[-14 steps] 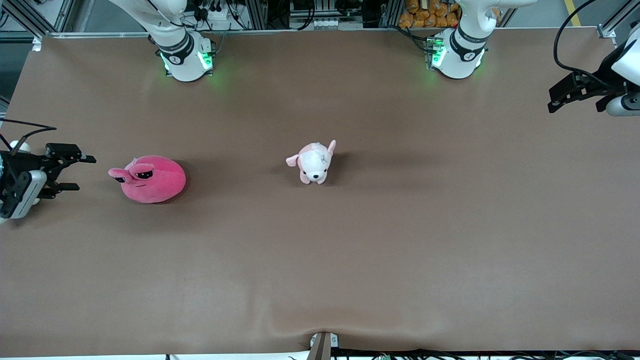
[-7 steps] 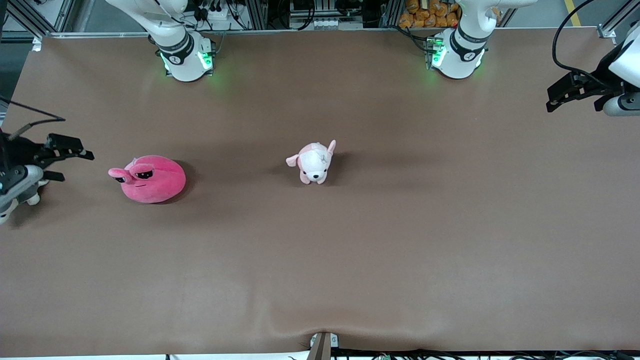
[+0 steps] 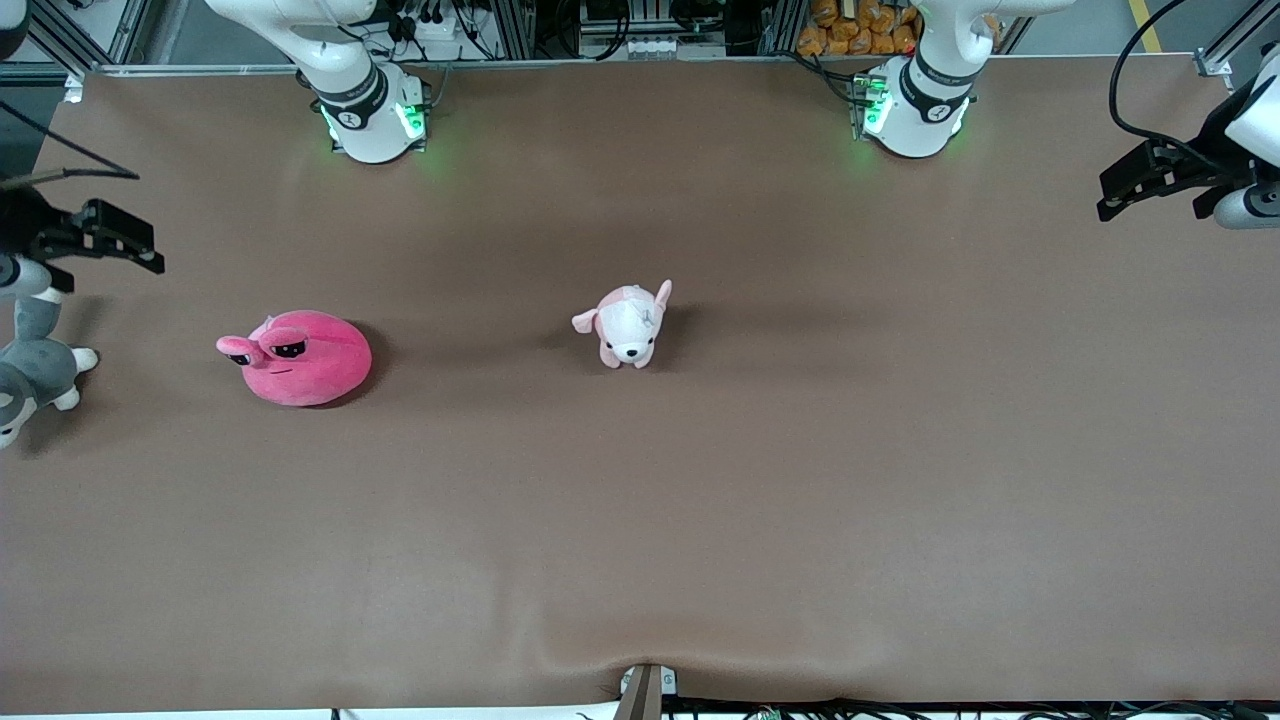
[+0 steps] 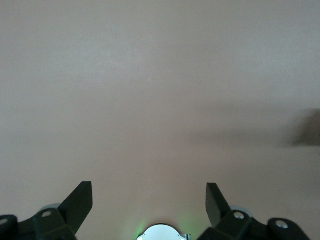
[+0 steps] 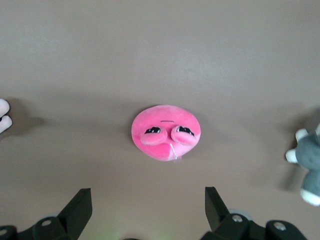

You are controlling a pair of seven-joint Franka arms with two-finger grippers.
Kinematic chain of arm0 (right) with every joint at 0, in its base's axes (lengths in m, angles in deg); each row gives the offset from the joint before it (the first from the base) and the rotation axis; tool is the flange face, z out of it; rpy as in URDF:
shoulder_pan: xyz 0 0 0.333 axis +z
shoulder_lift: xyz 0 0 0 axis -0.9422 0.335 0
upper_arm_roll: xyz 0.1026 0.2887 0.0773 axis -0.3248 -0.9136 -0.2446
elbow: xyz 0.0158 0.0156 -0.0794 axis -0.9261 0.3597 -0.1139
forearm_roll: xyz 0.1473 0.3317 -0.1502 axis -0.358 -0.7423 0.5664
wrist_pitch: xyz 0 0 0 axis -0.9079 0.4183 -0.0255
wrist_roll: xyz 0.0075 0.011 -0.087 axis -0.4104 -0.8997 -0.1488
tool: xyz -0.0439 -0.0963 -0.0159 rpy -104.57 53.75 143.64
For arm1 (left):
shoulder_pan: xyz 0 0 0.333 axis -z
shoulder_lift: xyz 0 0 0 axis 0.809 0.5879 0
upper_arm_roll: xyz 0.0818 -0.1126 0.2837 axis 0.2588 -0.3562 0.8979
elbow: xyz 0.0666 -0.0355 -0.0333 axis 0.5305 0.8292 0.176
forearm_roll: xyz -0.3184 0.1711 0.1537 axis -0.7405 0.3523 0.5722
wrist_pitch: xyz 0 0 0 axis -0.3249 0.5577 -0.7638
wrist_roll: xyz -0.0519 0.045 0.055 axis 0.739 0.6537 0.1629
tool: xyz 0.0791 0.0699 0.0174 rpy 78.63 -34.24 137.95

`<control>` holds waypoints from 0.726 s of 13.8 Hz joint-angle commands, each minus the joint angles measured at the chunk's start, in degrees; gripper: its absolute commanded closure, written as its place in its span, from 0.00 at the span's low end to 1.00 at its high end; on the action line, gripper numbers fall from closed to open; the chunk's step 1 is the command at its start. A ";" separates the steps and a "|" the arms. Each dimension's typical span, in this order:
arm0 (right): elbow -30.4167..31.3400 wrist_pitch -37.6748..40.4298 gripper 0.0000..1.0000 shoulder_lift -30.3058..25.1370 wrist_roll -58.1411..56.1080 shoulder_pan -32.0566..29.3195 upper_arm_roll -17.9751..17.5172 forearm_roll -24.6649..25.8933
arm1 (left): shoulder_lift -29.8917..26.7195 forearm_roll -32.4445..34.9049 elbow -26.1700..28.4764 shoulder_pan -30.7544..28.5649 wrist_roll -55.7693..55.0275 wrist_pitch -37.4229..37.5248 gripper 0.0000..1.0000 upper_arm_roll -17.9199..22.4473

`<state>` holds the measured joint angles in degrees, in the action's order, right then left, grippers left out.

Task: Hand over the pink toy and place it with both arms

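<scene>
The pink toy (image 3: 300, 357), a hot-pink round blob plush with half-lidded eyes, lies on the brown table toward the right arm's end. It also shows in the right wrist view (image 5: 166, 132), facing the camera. My right gripper (image 3: 140, 250) is open and empty, up in the air over the table's end, apart from the toy. In its wrist view the right gripper (image 5: 147, 205) has its jaws spread wide. My left gripper (image 3: 1108, 198) is open and empty over the left arm's end of the table. Its wrist view shows the left gripper (image 4: 149, 200) over bare table.
A small pale pink-and-white puppy plush (image 3: 628, 325) stands at the table's middle. A grey-and-white plush animal (image 3: 30, 370) lies at the edge of the right arm's end; it also shows in the right wrist view (image 5: 310, 167). The brown table (image 3: 760, 500) spreads wide around them.
My right gripper has risen and drawn back toward the robots' bases, uncovering the grey-and-white plush animal beneath it. The left gripper and the plush toys have stayed put.
</scene>
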<state>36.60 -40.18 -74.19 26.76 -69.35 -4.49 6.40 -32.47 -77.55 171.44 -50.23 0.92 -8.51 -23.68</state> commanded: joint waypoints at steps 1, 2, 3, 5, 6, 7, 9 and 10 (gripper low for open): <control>4.21 -0.07 0.00 -4.19 7.94 3.58 4.08 1.43 | -0.42 0.72 -1.29 -0.16 0.24 1.55 0.00 -0.32; 4.83 0.02 0.00 -5.16 10.84 3.05 3.90 1.17 | -0.33 0.54 -1.99 -0.16 0.50 2.34 0.00 -0.06; 5.18 0.28 0.00 -5.69 11.48 1.74 3.90 0.73 | -0.07 0.28 -2.86 -0.33 0.50 2.79 0.00 0.12; 5.27 0.37 0.00 -6.13 11.22 -0.02 3.64 -0.76 | 0.46 0.19 -4.62 -0.95 0.50 4.36 0.00 0.82; 5.27 0.81 0.00 -6.48 11.22 -0.11 3.55 -0.76 | 0.63 0.10 -4.63 -0.95 0.59 4.72 0.00 0.82; 5.27 1.51 0.00 -6.92 11.22 -0.20 3.38 -0.76 | 0.64 0.19 -4.63 -0.86 0.50 4.72 0.00 0.82; 5.10 3.44 0.00 -7.62 11.57 0.06 2.50 -0.76 | 0.64 0.72 -4.63 -0.86 0.76 4.81 0.00 0.73; 5.01 3.54 0.00 -7.80 11.75 0.15 2.49 -0.85 | 0.72 0.54 -4.63 -0.86 0.85 4.81 0.00 0.82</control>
<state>40.06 -37.11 -79.65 36.85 -68.94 -1.05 6.23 -32.42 -77.55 168.37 -51.06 0.92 -5.02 -22.83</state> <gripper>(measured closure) 0.000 0.000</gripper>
